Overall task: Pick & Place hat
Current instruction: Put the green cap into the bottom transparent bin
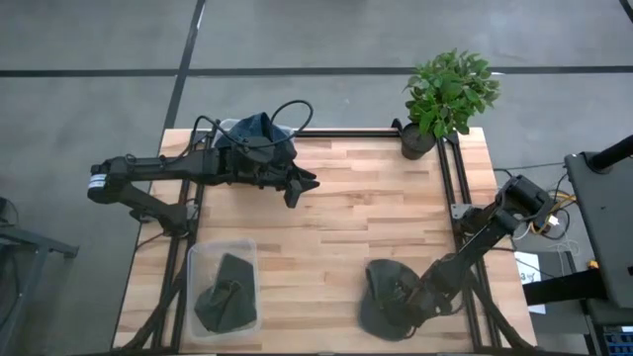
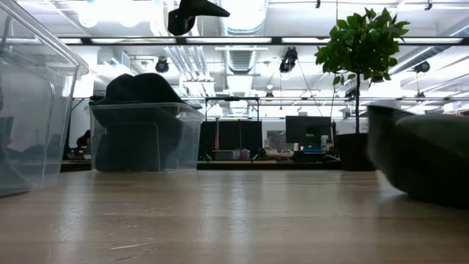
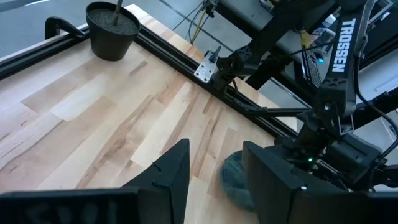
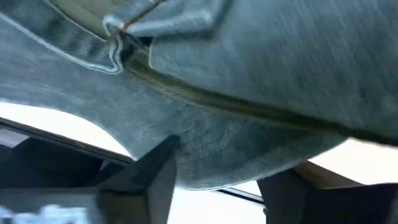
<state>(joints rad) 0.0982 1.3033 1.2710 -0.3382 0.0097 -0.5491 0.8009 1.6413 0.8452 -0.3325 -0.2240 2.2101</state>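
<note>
The right gripper (image 1: 396,300) bears down on the grey hat (image 1: 384,297) at the table's (image 1: 346,222) near edge, fingers spread, seemingly not yet clenched, while the left gripper (image 1: 302,188) waits released, raised.

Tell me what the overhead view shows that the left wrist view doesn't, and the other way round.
Only the high view shows the clear bin with a dark hat in it, the leafy top of the plant, and a second bin at the far edge holding another hat. Only the left wrist view shows the left hand's open fingers up close. Both show the right arm down on the hat and the wooden table.
</note>
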